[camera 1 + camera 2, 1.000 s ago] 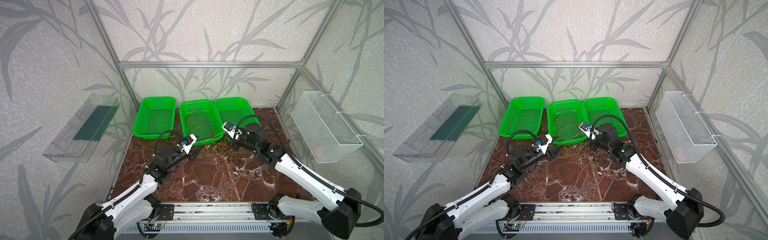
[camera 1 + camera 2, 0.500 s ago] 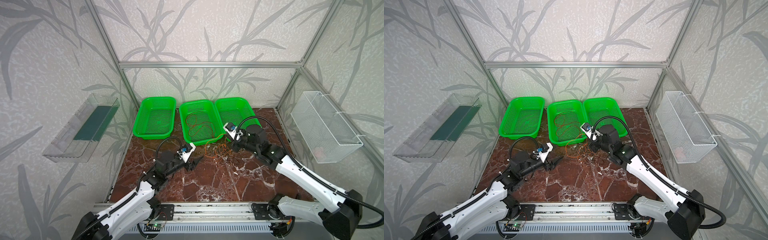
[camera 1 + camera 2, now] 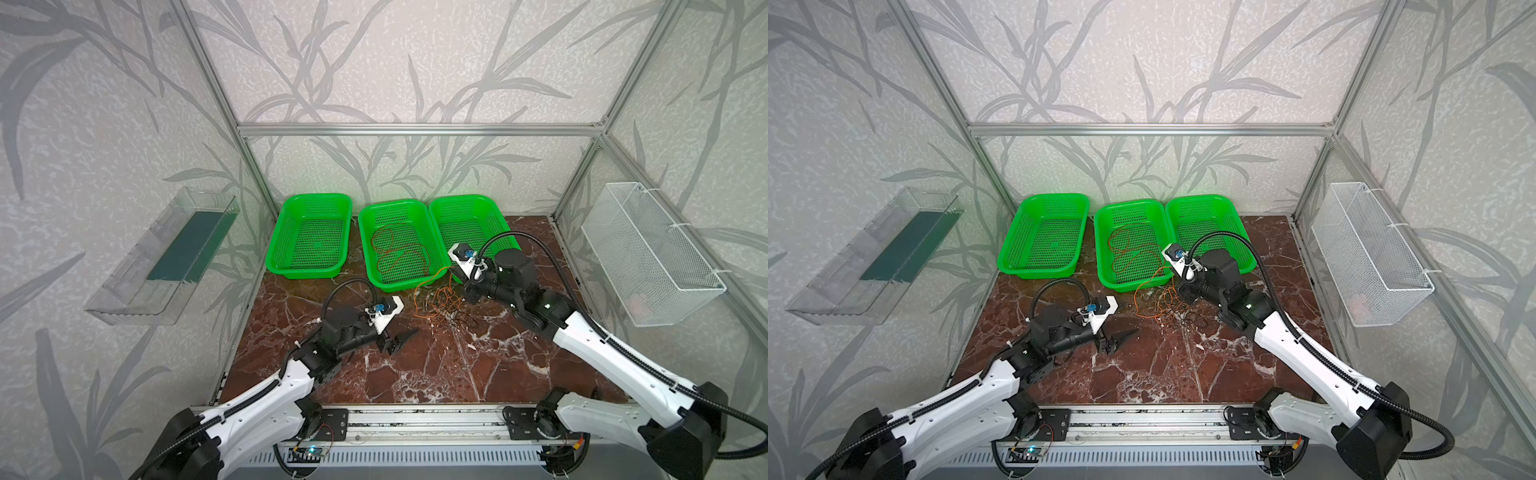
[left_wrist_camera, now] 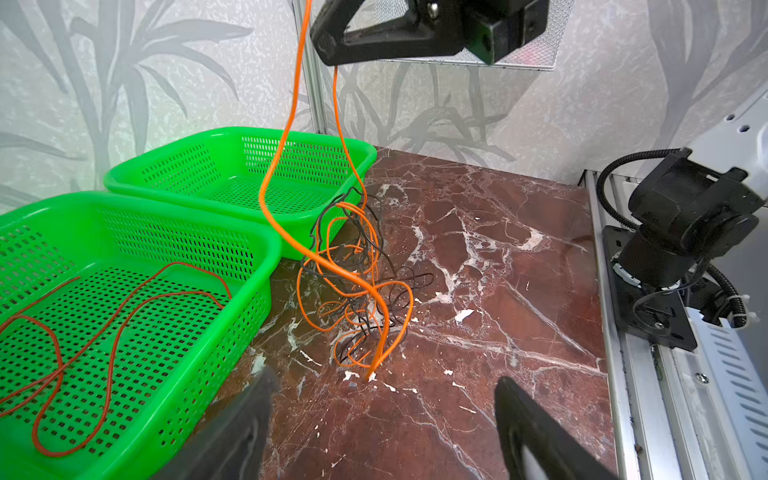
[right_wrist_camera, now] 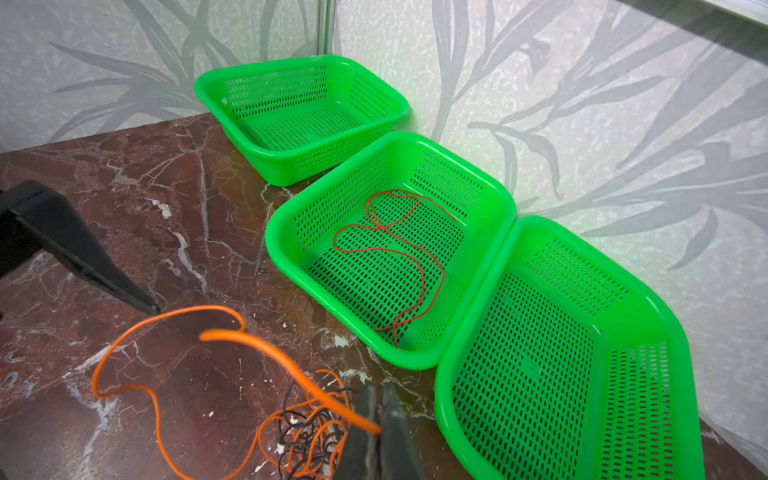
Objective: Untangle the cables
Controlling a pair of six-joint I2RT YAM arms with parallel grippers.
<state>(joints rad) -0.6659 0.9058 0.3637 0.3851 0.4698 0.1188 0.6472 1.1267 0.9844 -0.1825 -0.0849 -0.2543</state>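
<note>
The left wrist camera gives me what the top views cannot: two strands of the orange cable (image 4: 286, 124) rise almost straight up from the tangle of cables (image 4: 357, 282) to the right pincer (image 4: 326, 41) overhead. In both top views that heap is only a small knot of orange and black loops on the counter (image 3: 436, 374), just in front of the middle basket (image 3: 395, 284).

The right wrist camera shows the right pincer clamped together on the orange cable, with the heap close by its tips. The left pincer (image 4: 386, 424) stands apart and empty, low over the counter. It is aimed at the heap, whose nearest orange end lies just ahead of it. A red cable (image 5: 390, 249) lies looped inside the middle basket, running along its length.
</note>
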